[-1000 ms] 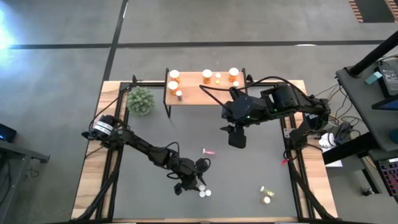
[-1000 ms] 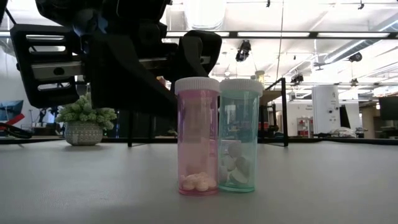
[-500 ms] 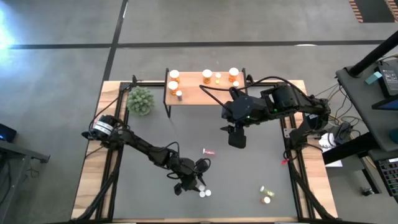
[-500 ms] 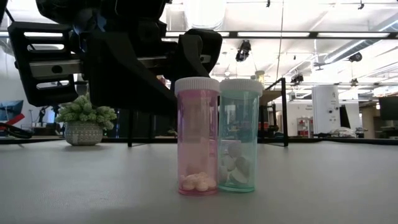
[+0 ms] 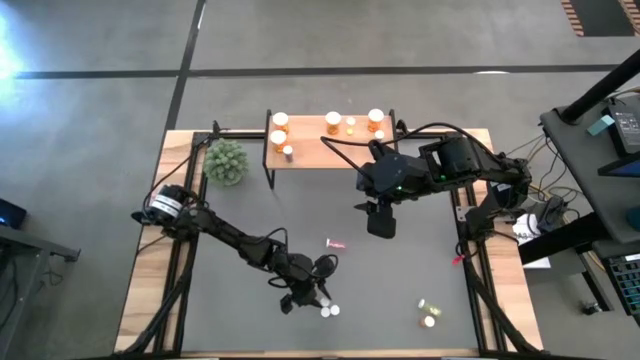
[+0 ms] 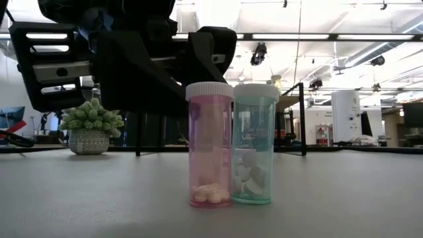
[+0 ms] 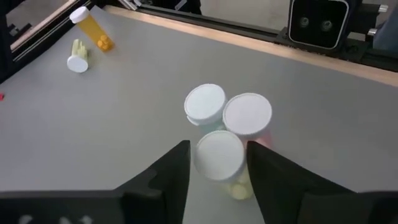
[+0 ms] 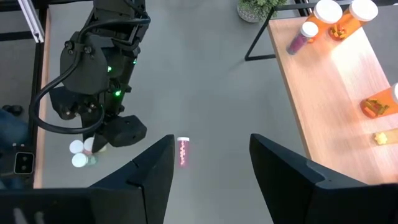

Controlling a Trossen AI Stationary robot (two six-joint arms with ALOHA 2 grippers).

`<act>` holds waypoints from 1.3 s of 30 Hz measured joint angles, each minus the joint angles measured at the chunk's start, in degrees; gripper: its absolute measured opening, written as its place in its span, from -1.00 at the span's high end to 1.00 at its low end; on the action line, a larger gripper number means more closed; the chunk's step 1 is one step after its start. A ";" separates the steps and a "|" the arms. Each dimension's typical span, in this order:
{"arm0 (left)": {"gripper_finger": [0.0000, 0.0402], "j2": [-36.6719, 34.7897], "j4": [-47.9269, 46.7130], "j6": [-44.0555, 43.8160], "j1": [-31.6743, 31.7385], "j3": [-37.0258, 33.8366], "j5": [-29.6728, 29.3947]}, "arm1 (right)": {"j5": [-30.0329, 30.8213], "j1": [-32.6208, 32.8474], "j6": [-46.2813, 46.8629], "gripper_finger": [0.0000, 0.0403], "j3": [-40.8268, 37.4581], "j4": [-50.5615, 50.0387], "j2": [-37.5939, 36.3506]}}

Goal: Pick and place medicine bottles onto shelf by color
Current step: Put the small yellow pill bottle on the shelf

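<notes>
**Left gripper straddling one bottle in a cluster of three; right gripper spread above the mat**

1. Left gripper (image 7: 216, 163): the two dark fingers (image 7: 168, 171) are spread and stand on either side of a white-capped bottle with a yellow-green body (image 7: 219, 157). Whether the pads touch it cannot be determined.
2. This bottle stands upright, touching two others: a pink bottle (image 6: 210, 145) and a teal bottle (image 6: 255, 144), both upright and white-capped. In the low view the pink bottle holds a small layer of pale pills at its bottom; the teal bottle holds larger white tablets in its lower part.
3. The cluster sits on the dark grey mat (image 5: 400, 270), near its front edge, about midway between left and right in the high view.
4. Further along the mat are an upright orange bottle (image 7: 91, 27) and a small yellow-green bottle (image 7: 78, 55) on its side, close together.
5. Right gripper (image 8: 211, 155): fingers spread, holding nothing, hovering above the mat centre. A small pink bottle (image 8: 183, 151) lies on its side on the mat beneath.
6. Shelf (image 5: 310, 150): stands at the mat's rear edge. It carries several orange bottles (image 5: 280, 121) with white caps, plus smaller bottles between them; their contents cannot be determined.
7. A green plant (image 5: 225, 161) stands just beside the shelf's left end.
</notes>
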 joint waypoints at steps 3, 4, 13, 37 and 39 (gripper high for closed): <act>0.40 0.00 0.29 -0.07 0.00 0.00 0.02 | 0.00 0.00 0.00 0.01 0.00 0.00 0.01; 0.43 0.00 0.31 -0.09 0.00 0.00 0.04 | 0.01 0.00 -0.01 0.01 0.00 0.02 0.00; 0.48 -0.09 0.25 -0.17 0.02 0.17 0.03 | 0.00 0.00 -0.01 0.01 0.00 0.00 0.01; 0.48 -12.30 -3.78 -15.70 12.37 6.81 -10.98 | -0.01 0.00 -0.01 0.01 0.00 0.94 0.00; 0.48 -14.04 -7.87 -16.59 14.24 8.01 -13.01 | -0.01 0.02 -0.01 0.01 0.00 1.07 0.00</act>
